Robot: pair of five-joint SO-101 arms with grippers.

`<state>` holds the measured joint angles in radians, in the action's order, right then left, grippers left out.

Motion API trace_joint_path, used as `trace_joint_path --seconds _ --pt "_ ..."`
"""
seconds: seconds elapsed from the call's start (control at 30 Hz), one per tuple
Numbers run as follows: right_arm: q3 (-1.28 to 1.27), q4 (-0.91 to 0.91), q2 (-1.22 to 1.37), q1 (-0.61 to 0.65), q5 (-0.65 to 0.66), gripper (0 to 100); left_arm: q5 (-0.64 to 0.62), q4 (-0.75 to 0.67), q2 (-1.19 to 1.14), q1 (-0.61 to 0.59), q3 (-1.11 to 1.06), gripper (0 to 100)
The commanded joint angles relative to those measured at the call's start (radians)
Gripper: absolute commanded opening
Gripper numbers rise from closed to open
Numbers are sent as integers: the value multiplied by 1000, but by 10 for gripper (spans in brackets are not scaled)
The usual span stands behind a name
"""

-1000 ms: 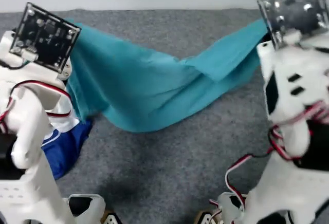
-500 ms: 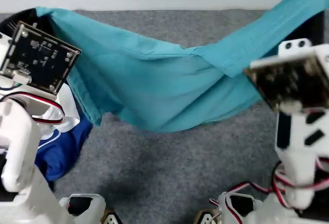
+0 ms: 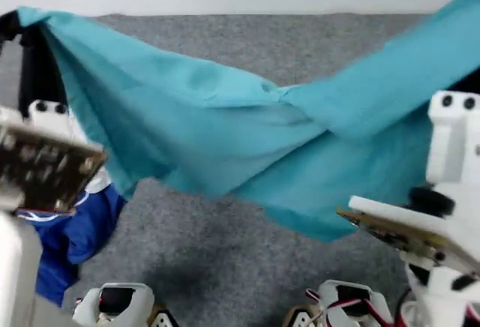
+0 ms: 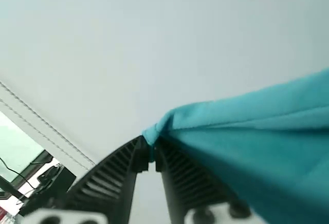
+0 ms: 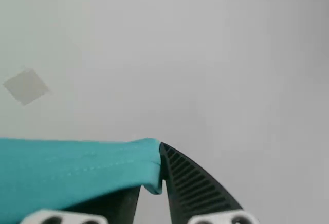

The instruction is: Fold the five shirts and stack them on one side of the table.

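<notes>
Teal shirt (image 3: 225, 132) hangs spread above the grey desk (image 3: 210, 259), one corner pinched tight in the left hand (image 4: 150, 154), another clamped in the right hand (image 5: 157, 180); a blue shirt (image 3: 75, 237) lies crumpled beneath.

Left tool (image 4: 150, 151), right tool (image 5: 156, 175): both clamped.

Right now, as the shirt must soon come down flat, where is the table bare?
Bare table shows in the near middle, below the hanging teal shirt, and in a strip along the far edge. The near left in the high view is crowded: a blue shirt lies heaped there.
</notes>
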<state>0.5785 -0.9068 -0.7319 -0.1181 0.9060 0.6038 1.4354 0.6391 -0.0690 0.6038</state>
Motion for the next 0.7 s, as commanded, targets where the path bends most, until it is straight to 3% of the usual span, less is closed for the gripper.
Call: trace_joint_path --seconds 0.0,0.37,0.53,0.67 --pt "52 -51 -28 -67 11 10 28 -26 29 -3 19 6" --pt "52 -174 -120 -114 12 10 124 242 101 -3 19 6" --pt "52 -171 -119 -124 15 10 196 253 103 -5 25 6" --pt "46 -140 -114 -180 11 10 207 227 98 -98 19 6"
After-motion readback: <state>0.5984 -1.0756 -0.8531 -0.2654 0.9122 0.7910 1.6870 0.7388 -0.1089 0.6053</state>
